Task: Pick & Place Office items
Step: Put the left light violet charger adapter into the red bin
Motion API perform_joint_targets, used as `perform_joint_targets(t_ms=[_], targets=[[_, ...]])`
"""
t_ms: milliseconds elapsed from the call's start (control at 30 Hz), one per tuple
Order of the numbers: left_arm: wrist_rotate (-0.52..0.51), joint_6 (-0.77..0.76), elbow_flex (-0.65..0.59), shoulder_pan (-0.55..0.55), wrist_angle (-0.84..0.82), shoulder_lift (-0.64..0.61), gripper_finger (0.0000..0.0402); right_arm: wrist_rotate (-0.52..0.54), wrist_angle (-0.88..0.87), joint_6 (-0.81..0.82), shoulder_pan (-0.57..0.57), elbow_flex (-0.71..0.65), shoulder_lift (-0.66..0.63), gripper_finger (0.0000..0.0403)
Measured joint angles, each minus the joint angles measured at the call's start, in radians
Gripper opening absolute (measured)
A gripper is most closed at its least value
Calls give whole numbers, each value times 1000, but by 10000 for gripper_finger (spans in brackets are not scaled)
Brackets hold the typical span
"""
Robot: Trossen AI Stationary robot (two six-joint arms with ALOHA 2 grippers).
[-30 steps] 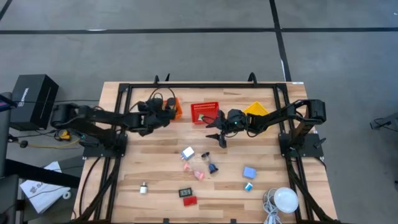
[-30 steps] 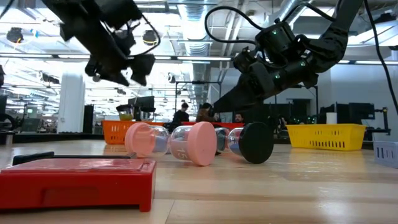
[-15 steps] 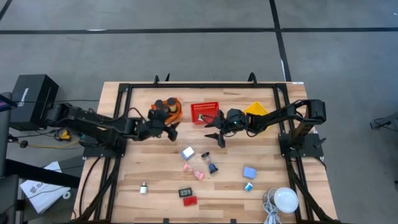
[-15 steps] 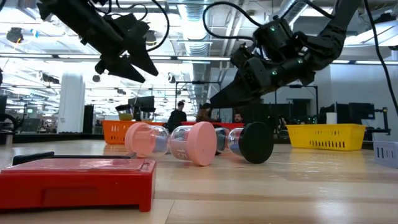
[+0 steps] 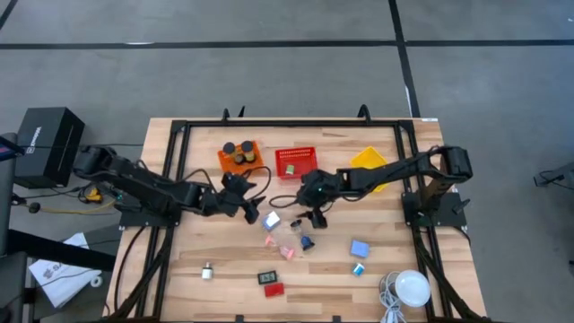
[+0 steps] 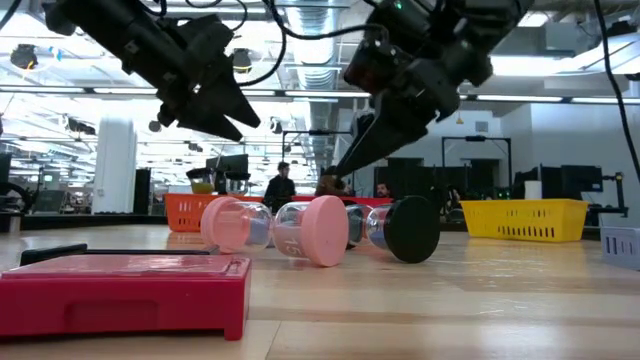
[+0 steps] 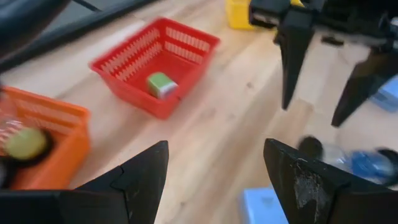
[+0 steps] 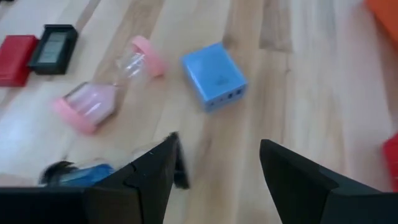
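Both fingers spread, empty; blue block (image 8: 214, 76) ahead of right fingers (image 8: 297, 180).

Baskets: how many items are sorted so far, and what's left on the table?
Done: two round items in the orange basket, one green piece in the red basket. In hand: nothing; left gripper and right gripper hang open near the blue block and black-capped hourglass. Left: roughly ten items.
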Motion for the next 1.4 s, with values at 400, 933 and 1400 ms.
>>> perform_joint_targets(t_ms=[400, 933, 1400], targets=[[145, 106, 0, -27, 168, 242, 260, 1, -209, 6, 22, 76, 0, 225], [208, 105, 1, -45, 286, 356, 260, 0, -210, 6, 16, 76, 0, 225], [210, 107, 1, -38, 307, 461, 255, 1, -203, 6, 16, 76, 0, 225]])
